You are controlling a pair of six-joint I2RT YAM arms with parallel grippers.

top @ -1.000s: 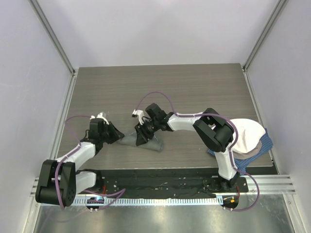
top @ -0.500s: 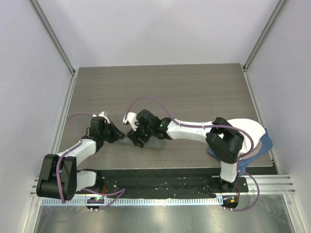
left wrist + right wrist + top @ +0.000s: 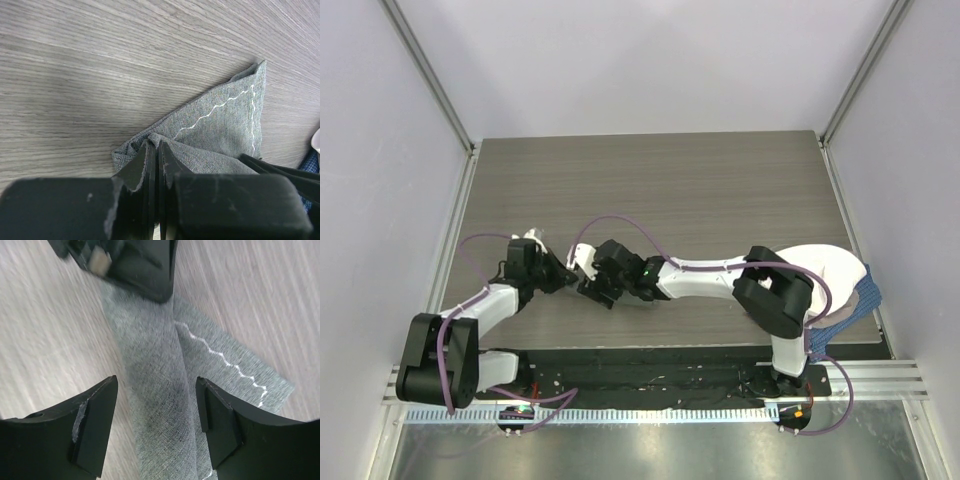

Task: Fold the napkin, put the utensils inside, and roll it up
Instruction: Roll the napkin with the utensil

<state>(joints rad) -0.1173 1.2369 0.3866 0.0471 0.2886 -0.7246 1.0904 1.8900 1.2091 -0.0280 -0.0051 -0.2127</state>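
Napkin (image 3: 220,130) lies bundled narrow on the desk (image 3: 100,50), its end pinched in the closed left pincer (image 3: 156,150); just beyond that, the right pincer (image 3: 155,410) straddles it wide. No fork shows; rolling is probably nearly done.

A fixed camera high above and behind the arm bases looks down over the whole tabletop (image 3: 670,180), distant enough that the left hand (image 3: 568,282) and right hand (image 3: 590,292) appear small where they meet. The left wrist camera sits just behind its pressed-together fingers (image 3: 140,165), skimming low and very close toward the napkin (image 3: 215,130). The right wrist camera looks steeply down on the napkin from close above, between its spread fingers (image 3: 95,425), facing the left hand. Both wrist views share the napkin's zigzag-stitched fold; the overhead view takes in that same spot.
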